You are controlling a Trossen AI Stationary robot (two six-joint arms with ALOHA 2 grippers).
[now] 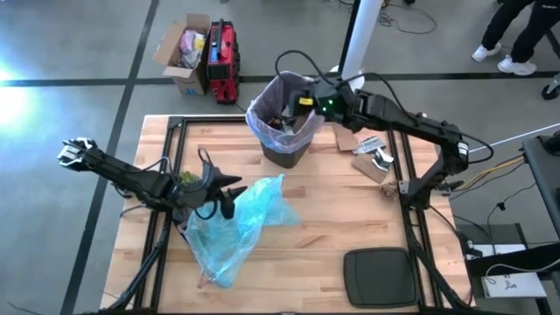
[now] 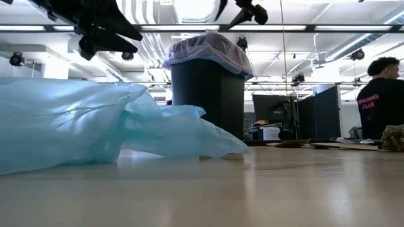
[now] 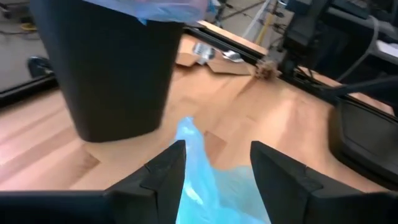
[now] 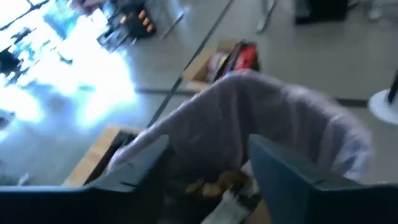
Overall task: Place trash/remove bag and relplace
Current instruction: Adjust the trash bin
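Note:
A black bin [image 1: 284,149] stands near the table's far edge, lined with the pale pink-lavender bag [image 1: 262,112], whose rim folds over the bin's top [image 2: 208,47]. Brown paper scraps [image 4: 214,183] lie inside it. More brown paper and cardboard trash [image 1: 372,149] lies on the table to the right of the bin. My right gripper [image 1: 295,99] hovers open over the bin's mouth [image 4: 208,146], holding nothing. My left gripper [image 1: 229,197] is open above a light blue plastic bag [image 3: 214,149] and raised clear of it in the low view [image 2: 101,28].
The light blue bag [image 1: 241,223] sprawls over the table's left-middle, in front of the bin [image 3: 112,68]. A black pad [image 1: 381,276] lies at the near right. A cardboard box [image 1: 184,48] and a red case sit on the floor beyond. A person [image 2: 382,94] stands behind.

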